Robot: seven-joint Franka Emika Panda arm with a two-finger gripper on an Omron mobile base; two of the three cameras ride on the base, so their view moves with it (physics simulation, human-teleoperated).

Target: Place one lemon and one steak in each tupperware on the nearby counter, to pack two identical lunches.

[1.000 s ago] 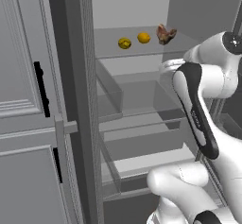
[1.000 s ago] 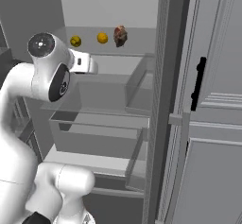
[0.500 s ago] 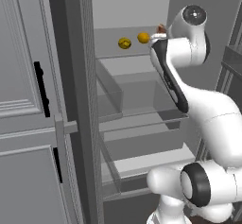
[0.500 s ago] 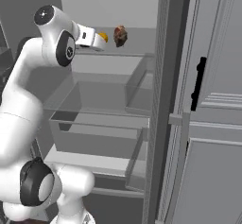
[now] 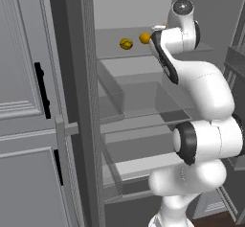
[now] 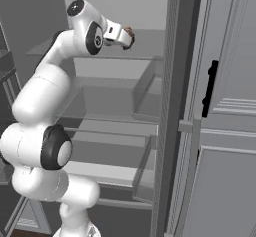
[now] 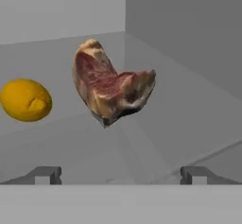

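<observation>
Grey fridge shelf [image 7: 189,124] bears 1 steak [image 7: 111,88], 2 lemons [image 7: 26,100].

dark steak [image 7: 111,87]: brownish-red with pale fat edges, standing tilted on its edge on the top fridge shelf, near the back corner; partly hidden by the hand in the right base view [image 6: 130,35]
bright lemon [image 7: 26,100]: orange-yellow, resting on the same shelf beside the steak, apart from it [image 5: 144,38]
dull lemon [image 5: 126,43]: yellow with dark marks, on that shelf just left of the bright lemon, not touching
</observation>
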